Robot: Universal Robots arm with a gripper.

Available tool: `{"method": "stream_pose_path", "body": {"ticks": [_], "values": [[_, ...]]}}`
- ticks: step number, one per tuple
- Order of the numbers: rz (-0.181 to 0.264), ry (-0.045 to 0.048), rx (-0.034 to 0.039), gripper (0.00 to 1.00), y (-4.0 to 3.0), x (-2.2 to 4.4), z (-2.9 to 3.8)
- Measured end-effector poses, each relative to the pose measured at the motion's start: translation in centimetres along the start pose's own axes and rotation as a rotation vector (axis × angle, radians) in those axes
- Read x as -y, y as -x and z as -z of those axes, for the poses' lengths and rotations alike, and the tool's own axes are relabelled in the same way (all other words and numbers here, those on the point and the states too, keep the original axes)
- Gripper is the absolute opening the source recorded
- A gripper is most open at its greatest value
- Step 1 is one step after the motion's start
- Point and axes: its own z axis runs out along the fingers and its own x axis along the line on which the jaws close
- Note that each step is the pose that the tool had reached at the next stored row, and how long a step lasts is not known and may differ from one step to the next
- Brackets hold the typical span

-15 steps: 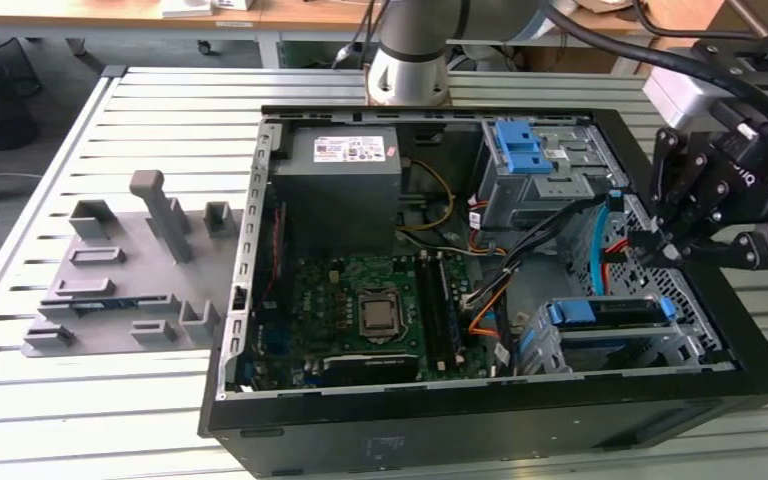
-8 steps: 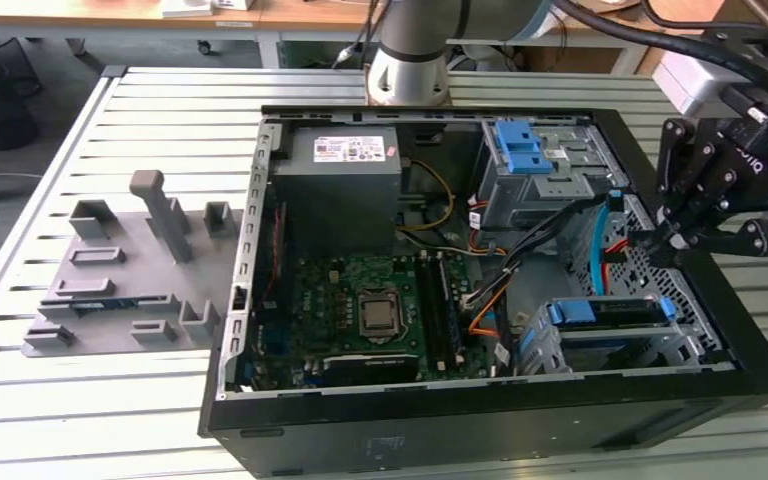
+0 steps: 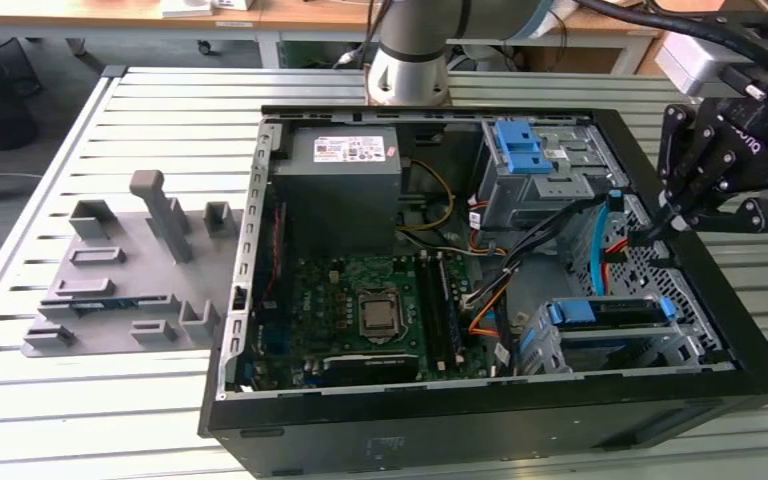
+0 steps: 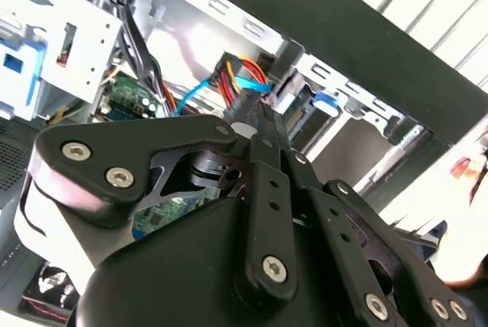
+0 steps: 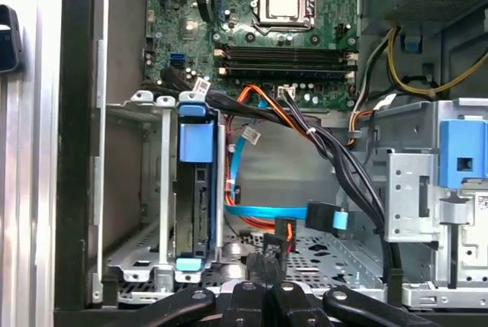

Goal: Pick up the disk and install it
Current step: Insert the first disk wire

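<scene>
- The gripper (image 3: 654, 228) hangs over the open computer case (image 3: 704, 290) at the 3 o'clock side in the exterior view, fingertips dipped among the cables.
- Its fingers (image 5: 263, 266) look pressed together, seemingly pinching the black connector (image 5: 284, 233) on the red-and-orange wires, though the contact is partly hidden.
- The disk (image 5: 192, 193) sits seated in the drive cage (image 5: 141, 182), at 5 o'clock of the case in the exterior view, well apart from the fingertips.

The open computer case (image 3: 491, 425) was black, its motherboard (image 3: 357, 310) green. A blue bracket (image 5: 195, 144) framed the disk (image 5: 200, 216) — blue and orange cables (image 5: 259, 213) beside it. The gripper (image 3: 651, 232) was black.
</scene>
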Motion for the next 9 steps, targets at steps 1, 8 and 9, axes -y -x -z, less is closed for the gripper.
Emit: {"method": "stream_pose_path", "body": {"ticks": [1, 8, 9], "values": [[0.000, 0.0000, -0.0003, 0.11, 0.13, 0.05, 0.00], [0.000, 0.0000, -0.0008, 0.11, 0.16, 0.09, 0.00], [0.000, 0.0000, -0.0008, 0.11, 0.16, 0.09, 0.00]]}}
